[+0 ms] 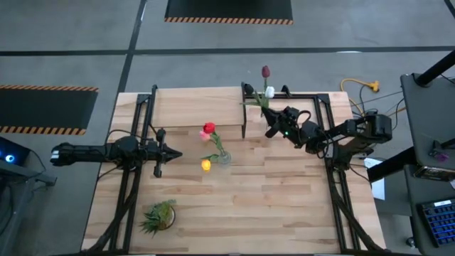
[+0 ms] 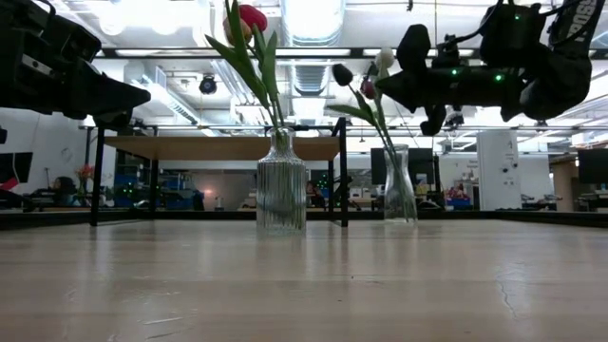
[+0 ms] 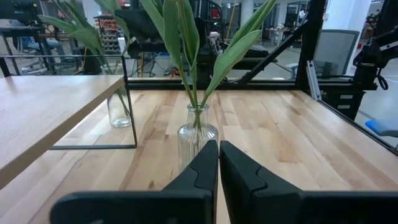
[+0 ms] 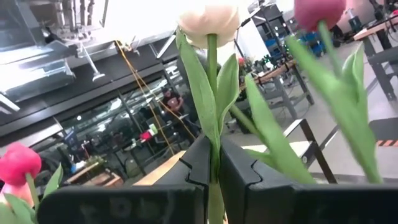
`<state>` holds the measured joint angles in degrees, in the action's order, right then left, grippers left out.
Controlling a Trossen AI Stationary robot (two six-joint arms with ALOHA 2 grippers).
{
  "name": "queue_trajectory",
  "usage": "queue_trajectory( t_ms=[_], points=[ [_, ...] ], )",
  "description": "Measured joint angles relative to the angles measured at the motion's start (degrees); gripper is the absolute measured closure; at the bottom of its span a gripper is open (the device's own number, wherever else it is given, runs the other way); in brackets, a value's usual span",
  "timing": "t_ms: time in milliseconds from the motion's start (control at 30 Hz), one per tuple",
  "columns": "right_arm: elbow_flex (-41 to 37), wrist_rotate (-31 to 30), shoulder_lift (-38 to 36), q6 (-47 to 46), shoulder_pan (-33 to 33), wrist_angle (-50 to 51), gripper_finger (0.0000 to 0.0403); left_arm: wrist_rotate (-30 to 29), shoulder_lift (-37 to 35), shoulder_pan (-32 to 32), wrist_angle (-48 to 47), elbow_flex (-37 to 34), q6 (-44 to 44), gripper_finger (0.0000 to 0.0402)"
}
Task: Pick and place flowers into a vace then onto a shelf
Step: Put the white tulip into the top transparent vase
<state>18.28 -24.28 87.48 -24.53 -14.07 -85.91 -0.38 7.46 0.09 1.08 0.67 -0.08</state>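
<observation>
A ribbed glass vase (image 1: 223,157) stands on the table mid-way, holding red (image 1: 208,128), pink and yellow tulips; it also shows in the low view (image 2: 281,195). A smooth clear vase (image 2: 399,195) stands by the shelf's right legs with a white tulip (image 1: 270,91) and a maroon one (image 1: 266,71). My right gripper (image 1: 271,131) is above that vase, shut on the white tulip's stem. My left gripper (image 1: 178,153) is shut and empty, left of the ribbed vase. The pale shelf (image 1: 192,107) stands at the far side. My right gripper pinches the white tulip's stem (image 4: 212,134) between its two fingers, a little below the head. The fingers lie across the stem, coming from the table's right. The tulip stands upright, its stem running down toward the smooth vase (image 2: 399,195).
A short spiky green tuft plant (image 1: 158,217) sits at the near left of the table. Black frame rails (image 1: 334,178) run along both sides. The shelf's thin black legs (image 3: 127,99) stand close to the smooth vase.
</observation>
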Motion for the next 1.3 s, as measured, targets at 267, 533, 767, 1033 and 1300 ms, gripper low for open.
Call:
queue_trajectory(
  t_ms=[267, 533, 767, 1033, 1300],
  points=[
    [0.0, -1.4, -0.2, 0.1, -0.3, 0.1, 0.0390, 0.0, 0.0, 0.0, 0.0, 0.0, 0.0, 0.0402],
    [0.0, -1.4, 1.4, -1.3, -0.3, 2.0, 0.0390, 0.0, 0.0, 0.0, 0.0, 0.0, 0.0, 0.0402],
    [0.0, -1.3, 0.8, -2.0, -0.3, 1.4, 0.0390, 0.0, 0.0, 0.0, 0.0, 0.0, 0.0, 0.0402],
    [-0.1, -1.2, -1.5, -0.5, -0.4, 1.6, 0.0390, 0.0, 0.0, 0.0, 0.0, 0.0, 0.0, 0.0402],
    [-0.1, -1.4, -1.6, 1.0, -0.4, 1.6, 0.0390, 0.0, 0.0, 0.0, 0.0, 0.0, 0.0, 0.0402]
  ],
)
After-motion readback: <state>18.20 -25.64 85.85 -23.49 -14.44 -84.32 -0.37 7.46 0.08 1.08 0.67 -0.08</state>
